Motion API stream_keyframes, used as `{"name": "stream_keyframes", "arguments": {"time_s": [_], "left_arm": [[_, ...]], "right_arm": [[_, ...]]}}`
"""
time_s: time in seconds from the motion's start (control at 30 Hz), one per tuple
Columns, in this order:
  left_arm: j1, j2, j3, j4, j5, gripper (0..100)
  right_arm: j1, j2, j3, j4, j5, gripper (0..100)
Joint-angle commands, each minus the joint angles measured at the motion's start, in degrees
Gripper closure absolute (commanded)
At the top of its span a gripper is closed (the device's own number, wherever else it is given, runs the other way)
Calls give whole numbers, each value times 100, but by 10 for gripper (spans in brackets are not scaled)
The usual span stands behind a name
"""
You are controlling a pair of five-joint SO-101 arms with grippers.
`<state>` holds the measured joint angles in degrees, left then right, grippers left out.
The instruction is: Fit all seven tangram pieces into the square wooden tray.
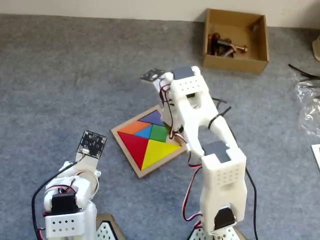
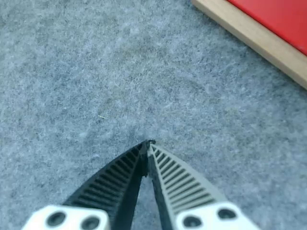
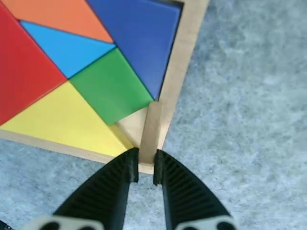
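Note:
The square wooden tray (image 1: 126,152) lies on the grey carpet with red (image 1: 134,144), yellow (image 1: 157,151), green, light blue, orange and dark blue (image 3: 144,33) pieces fitted flat in it. A small triangular gap (image 3: 130,125) stays bare at one corner, beside the green piece (image 3: 108,86). My right gripper (image 3: 146,165) is shut on a thin wood-coloured piece (image 3: 150,129) that stands on edge over that gap, along the tray rim (image 3: 184,57). My left gripper (image 2: 147,146) is shut and holds nothing, low over the carpet just off the tray's edge (image 2: 249,33) by the red piece (image 2: 283,19).
A cardboard box (image 1: 235,60) with metal parts stands at the back right. The small dark flat object (image 1: 152,76) behind the tray is my right wrist camera board. Clear plastic wrap (image 1: 310,110) and cables sit at the right edge. Open carpet spreads to the left.

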<state>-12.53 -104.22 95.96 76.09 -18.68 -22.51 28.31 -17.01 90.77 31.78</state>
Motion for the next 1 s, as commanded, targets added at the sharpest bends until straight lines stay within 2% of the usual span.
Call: {"name": "stream_keyframes", "arguments": {"time_s": [0.0, 0.27, 0.63, 0.97], "left_arm": [[-22, -48, 119, 44, 62, 986], [-22, -48, 119, 44, 62, 986], [-22, -48, 119, 44, 62, 986], [-22, -48, 119, 44, 62, 986]], "right_arm": [[40, -127, 4, -48, -44, 988], [4, -136, 4, -40, -35, 954], [-585, -119, 4, -13, -273, 952], [-347, -110, 13, -40, -290, 950]]}}
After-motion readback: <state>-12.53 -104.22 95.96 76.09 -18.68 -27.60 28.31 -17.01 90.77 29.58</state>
